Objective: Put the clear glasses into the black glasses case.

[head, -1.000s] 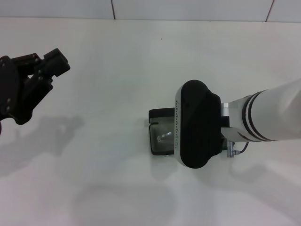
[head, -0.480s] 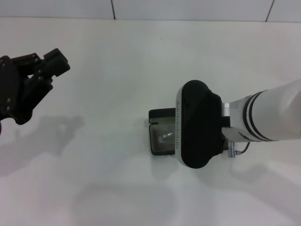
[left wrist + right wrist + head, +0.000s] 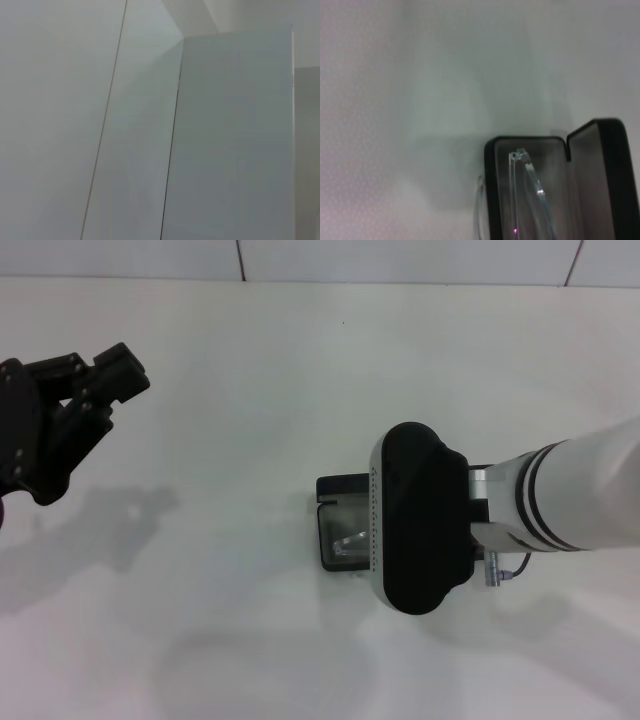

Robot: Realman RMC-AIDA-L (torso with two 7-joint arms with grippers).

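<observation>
In the head view, the right arm reached in over the white table, and its black-and-white wrist housing covered most of the black glasses case. Only the case's left end showed there, lid raised at the far side, with a pale glint of the clear glasses inside the grey-lined tray. The right gripper itself lay hidden under the housing; whether its fingers were parted or closed could not be determined from any view.

The right wrist view supplied what the head view lacked: the case stood open, the lid up beside the tray, and the glasses sat only partly within the tray, their thin clear edge standing up between the tray walls.

The left gripper hung at the left edge, well apart from the case, fingers nearly closed and holding nothing. The left wrist view showed only white wall panels.
</observation>
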